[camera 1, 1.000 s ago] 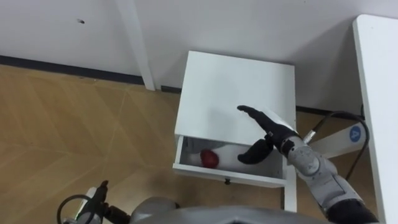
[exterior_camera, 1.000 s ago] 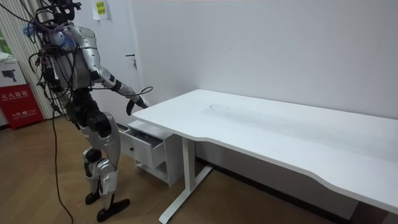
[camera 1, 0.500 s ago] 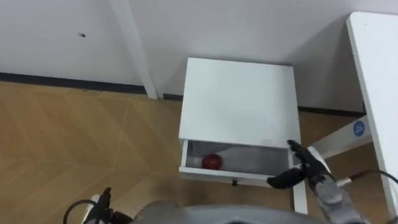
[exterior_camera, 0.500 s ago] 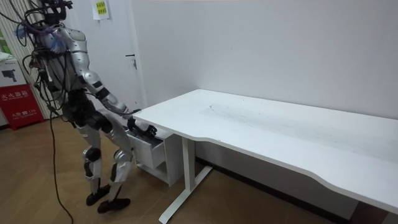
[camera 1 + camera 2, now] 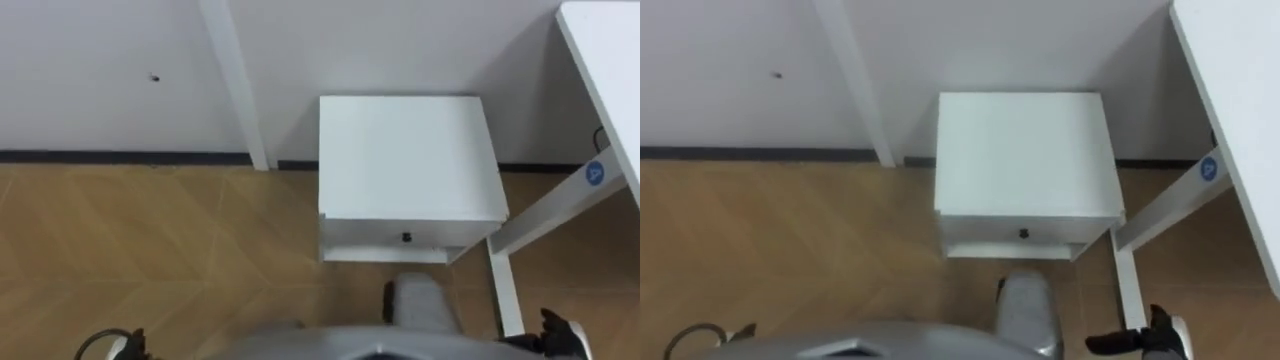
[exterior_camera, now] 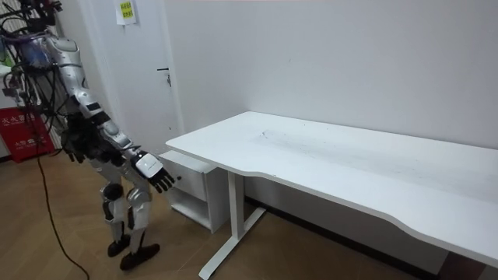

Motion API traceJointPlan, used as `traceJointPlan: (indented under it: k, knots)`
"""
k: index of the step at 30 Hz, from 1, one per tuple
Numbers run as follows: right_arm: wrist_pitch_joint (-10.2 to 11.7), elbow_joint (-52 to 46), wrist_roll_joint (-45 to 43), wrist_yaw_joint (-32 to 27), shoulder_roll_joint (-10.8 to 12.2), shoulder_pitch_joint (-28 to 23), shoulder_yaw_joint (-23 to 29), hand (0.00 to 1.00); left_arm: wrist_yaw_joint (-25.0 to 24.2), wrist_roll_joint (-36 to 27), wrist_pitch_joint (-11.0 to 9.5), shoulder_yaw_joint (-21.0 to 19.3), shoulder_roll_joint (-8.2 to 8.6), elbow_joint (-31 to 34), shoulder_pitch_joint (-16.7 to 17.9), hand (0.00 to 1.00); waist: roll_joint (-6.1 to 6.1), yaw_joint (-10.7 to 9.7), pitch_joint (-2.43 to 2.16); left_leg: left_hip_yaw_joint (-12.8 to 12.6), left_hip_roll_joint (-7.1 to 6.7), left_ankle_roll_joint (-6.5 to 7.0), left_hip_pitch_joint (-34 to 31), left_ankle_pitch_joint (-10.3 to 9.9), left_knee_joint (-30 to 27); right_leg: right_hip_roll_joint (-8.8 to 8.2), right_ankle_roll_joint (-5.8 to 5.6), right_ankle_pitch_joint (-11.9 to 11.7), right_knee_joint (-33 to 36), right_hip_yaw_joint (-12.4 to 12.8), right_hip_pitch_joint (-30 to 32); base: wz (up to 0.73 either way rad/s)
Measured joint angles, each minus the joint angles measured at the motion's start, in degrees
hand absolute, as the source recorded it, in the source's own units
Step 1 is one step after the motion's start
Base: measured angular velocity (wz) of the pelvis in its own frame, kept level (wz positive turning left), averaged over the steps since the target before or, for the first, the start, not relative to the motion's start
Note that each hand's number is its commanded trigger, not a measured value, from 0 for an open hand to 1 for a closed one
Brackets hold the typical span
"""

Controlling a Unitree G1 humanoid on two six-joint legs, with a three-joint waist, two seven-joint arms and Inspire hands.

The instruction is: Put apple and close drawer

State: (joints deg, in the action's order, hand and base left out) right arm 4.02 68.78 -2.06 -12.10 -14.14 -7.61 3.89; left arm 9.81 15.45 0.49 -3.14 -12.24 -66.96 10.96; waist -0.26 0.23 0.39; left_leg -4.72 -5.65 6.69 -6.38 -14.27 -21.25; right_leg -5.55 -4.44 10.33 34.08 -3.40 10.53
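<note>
Drawer (image 5: 405, 237) is closed in the white cabinet (image 5: 405, 150) at frame centre. Right hand (image 5: 1145, 338), lower right, is clear of it, fingers spread, holding nothing. Left hand (image 5: 127, 345), lower left edge: state cannot be told.

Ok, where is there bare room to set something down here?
The cabinet top is bare, wall behind, desk leg to its right. The desk top is bare too. Open floor lies left of the cabinet. Tight: the gap between cabinet and desk leg, and before the drawer, where the robot stands.
</note>
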Motion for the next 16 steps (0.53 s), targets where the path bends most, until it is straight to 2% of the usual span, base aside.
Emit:
traceJointPlan:
  k: [1, 2, 4, 7, 9, 12, 13, 16]
  knots:
    - [0.35, -0.01, 0.97, -0.28, 0.54, 0.88, -0.56, 0.0, 0.61, -0.39, -0.07, -0.03, -0.02, 0.31, -0.39, 0.0, -0.83, 0.55, -0.32, -0.1, -0.03, -1.26, 0.02, 0.78, 1.66, 0.48, 0.42, 0.14, -8.53, -0.01, -3.41, -0.12]
    - [0.54, 0.04, 0.87, -0.28, 1.41, 1.94, -0.59, 0.0, 1.41, -0.38, -0.07, -0.2, -0.03, 0.27, -0.85, 0.0, -1.96, 1.58, -0.28, -0.16, -0.04, -2.34, 0.13, 1.5, 3.01, 0.73, 1.15, -0.54, -14.38, -0.03, -5.84, -0.11]
    - [1.5, 0.36, 0.87, 0.2, 2.13, 2.62, -0.52, 0.0, 2.09, -0.38, -0.09, -0.22, 0.35, 0.25, -1.4, 0.0, -3.12, 1.83, -0.3, -0.23, 0.11, -2.53, 0.74, 1.92, 4.15, 1.35, 1.14, -1.54, -20.38, -0.04, -8.78, -0.04]
    - [2.69, 0.31, 0.7, 1.46, 2.24, 3.73, -0.46, 0.0, 2.1, -0.35, -0.11, -0.21, 0.99, 0.32, -1.47, 0.0, -3.0, 1.79, -0.23, -0.21, 0.41, -2.5, 2.47, 1.94, 5.56, 2.13, 0.97, -2.22, -24.11, -0.07, -11.67, 0.0]
    - [2.77, 0.31, 0.52, 2.24, 2.51, 3.72, -0.46, 0.0, 2.2, -0.34, -0.17, -0.56, 1.0, 0.6, -1.43, 0.0, -2.5, 1.8, -0.14, -0.19, 0.77, -2.08, 3.1, 2.18, 6.07, 2.54, 1.01, -2.22, -24.57, -0.07, -12.3, 0.0]
    - [2.64, 0.64, 0.52, 3.65, 3.0, 3.62, -0.52, 0.0, 2.05, -0.28, -0.32, -0.69, 1.17, 0.85, -1.96, 0.0, -1.92, 1.62, 0.01, 0.21, 1.07, 0.01, 3.58, 3.06, 6.58, 2.84, 1.84, -1.76, -24.72, -0.84, -12.56, 0.01]
    - [2.62, 0.68, 0.53, 4.12, 3.04, 3.59, -0.52, 0.0, 1.9, -0.25, -0.45, -0.83, 1.43, 1.14, -2.06, 0.0, -1.64, 1.44, 0.19, 0.33, 1.19, 0.65, 3.6, 3.13, 7.07, 2.97, 2.13, -1.58, -24.88, -1.17, -12.64, 0.0]
    - [2.32, 1.3, 0.51, 5.92, 3.06, 3.1, -0.51, 0.0, 1.88, -0.23, -0.93, -1.29, 1.91, 1.77, -2.45, 0.0, -1.25, 1.35, 0.19, 0.33, 1.49, 0.47, 4.17, 3.31, 8.26, 3.23, 2.6, -1.4, -25.33, -1.3, -12.65, 0.0]
